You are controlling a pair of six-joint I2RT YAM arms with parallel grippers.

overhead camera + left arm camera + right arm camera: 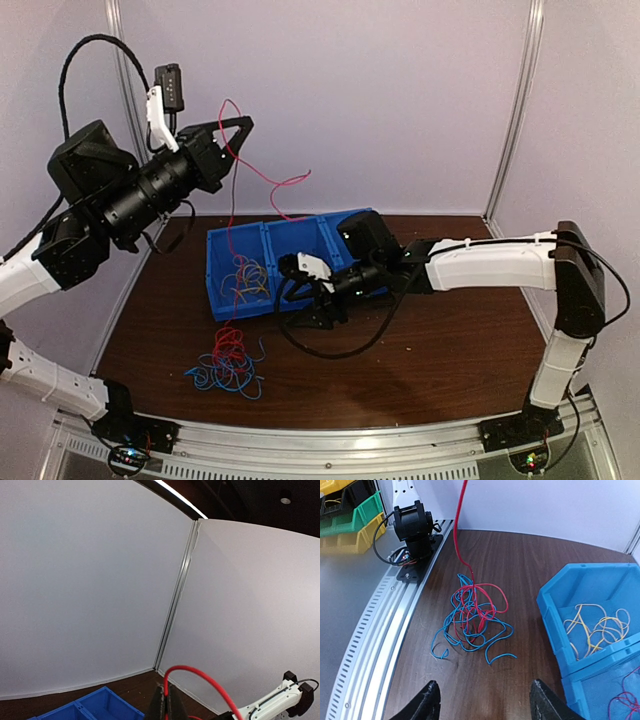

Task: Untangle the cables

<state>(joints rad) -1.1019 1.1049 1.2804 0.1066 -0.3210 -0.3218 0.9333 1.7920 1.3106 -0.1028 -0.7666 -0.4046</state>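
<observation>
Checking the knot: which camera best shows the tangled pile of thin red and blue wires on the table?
Right wrist view: the tangled red and blue wire pile lies large and unobstructed. Top external shows it small; left wrist misses it.

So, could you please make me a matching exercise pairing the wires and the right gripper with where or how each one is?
1 thin yellow wires
2 long red wire
3 tangle of thin blue and red wires
4 right gripper

a loose on the brown wooden table
b open, holding nothing
c inside the blue plastic bin
d pinched high in the shut left gripper

Pairs: 1-c, 2-d, 3-a, 4-b.
</observation>
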